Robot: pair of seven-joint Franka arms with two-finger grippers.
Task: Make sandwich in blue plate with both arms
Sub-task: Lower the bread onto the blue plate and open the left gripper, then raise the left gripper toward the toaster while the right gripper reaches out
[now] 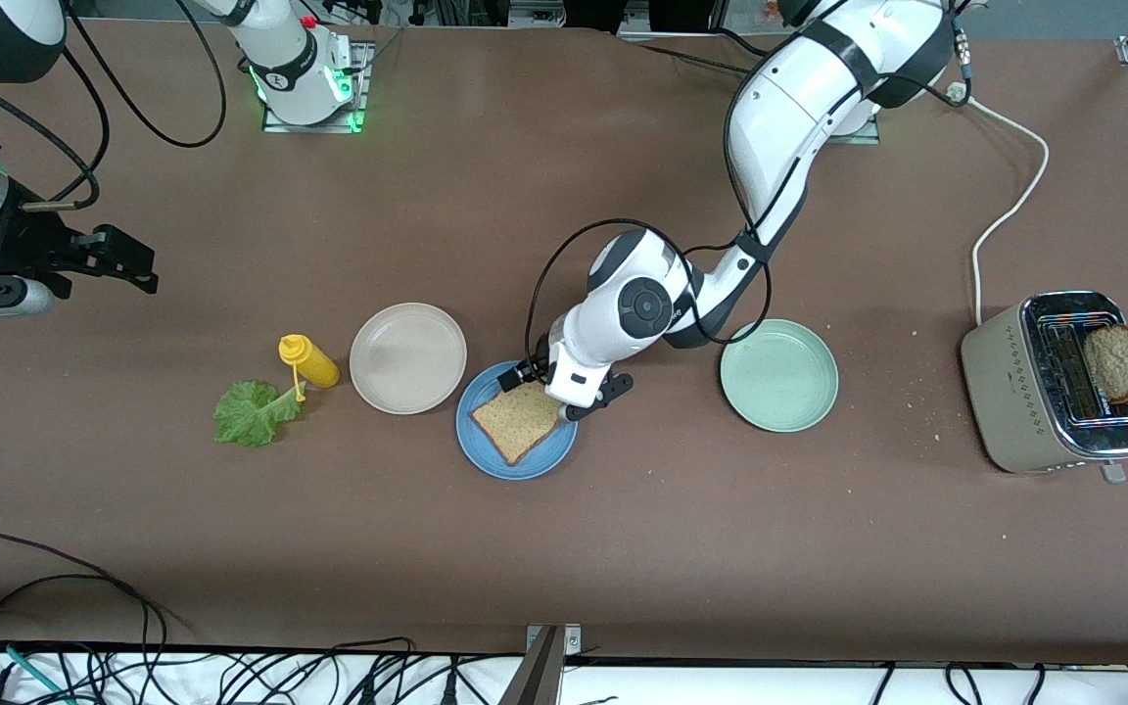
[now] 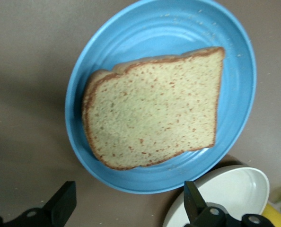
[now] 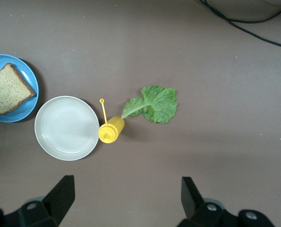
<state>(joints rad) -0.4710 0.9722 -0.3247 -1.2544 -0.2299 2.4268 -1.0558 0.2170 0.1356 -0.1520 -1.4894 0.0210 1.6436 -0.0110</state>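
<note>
Brown table (image 1: pixel 623 548) w/ plates (image 1: pixel 407 358), lettuce (image 1: pixel 251 413), toaster (image 1: pixel 1034 392).

Toaster (image 1: pixel 1054 392), mustard bottle (image 1: pixel 309 362), three plates (image 1: pixel 407 357)

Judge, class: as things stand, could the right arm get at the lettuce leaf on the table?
Probably yes. The right gripper hangs open above the table at its own end, and the lettuce leaf lies flat and uncovered. Only the yellow bottle lies touching its stem end; the left gripper is busy over the blue plate.

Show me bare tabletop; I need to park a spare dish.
Bare brown table runs nearer the camera than the blue plate; also between the pale green plate and toaster. Crowded: lettuce leaf, mustard bottle, beige plate.
</note>
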